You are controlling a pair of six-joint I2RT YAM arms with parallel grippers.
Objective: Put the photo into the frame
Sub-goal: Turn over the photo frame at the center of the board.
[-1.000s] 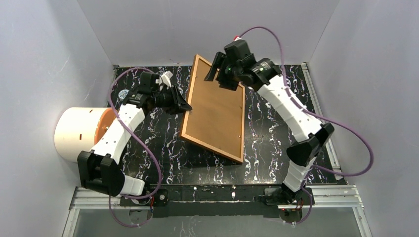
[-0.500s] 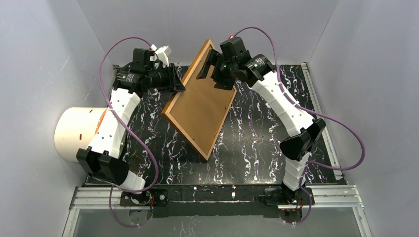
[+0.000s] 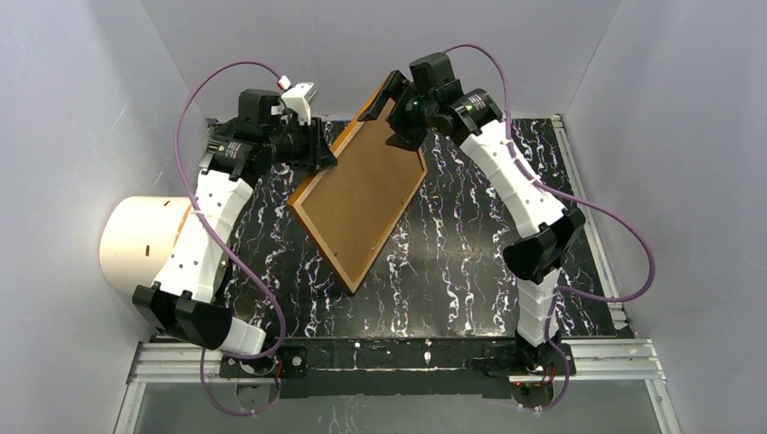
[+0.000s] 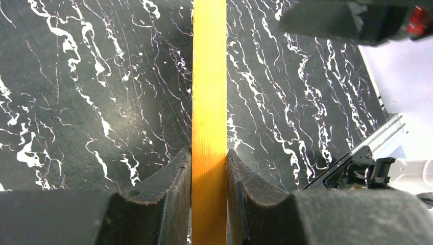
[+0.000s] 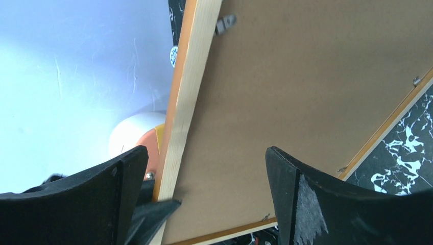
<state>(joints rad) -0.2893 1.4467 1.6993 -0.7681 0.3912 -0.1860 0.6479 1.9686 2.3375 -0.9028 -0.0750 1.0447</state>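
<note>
The frame (image 3: 318,246) is an orange-brown wooden rectangle, held up tilted over the table with its back toward the camera. The plain brown backing board (image 3: 362,199) fills it. My left gripper (image 3: 327,161) is shut on the frame's left rail; in the left wrist view both pads press the orange edge (image 4: 209,102) at the gripper (image 4: 209,168). My right gripper (image 3: 398,113) is open at the frame's far upper corner. In the right wrist view its jaws (image 5: 204,153) stand wide on either side of the pale rail (image 5: 191,66) and the board (image 5: 306,76). The photo is not in view.
A white cylinder with an orange inside (image 3: 145,240) lies on its side at the table's left edge. The black marbled table top (image 3: 470,262) lies below the frame. Grey walls enclose the back and sides. A metal rail (image 3: 398,357) runs along the near edge.
The frame rose higher and swung left into a steeper tilt. My left arm lifted with it. My right gripper stayed near the far corner.
</note>
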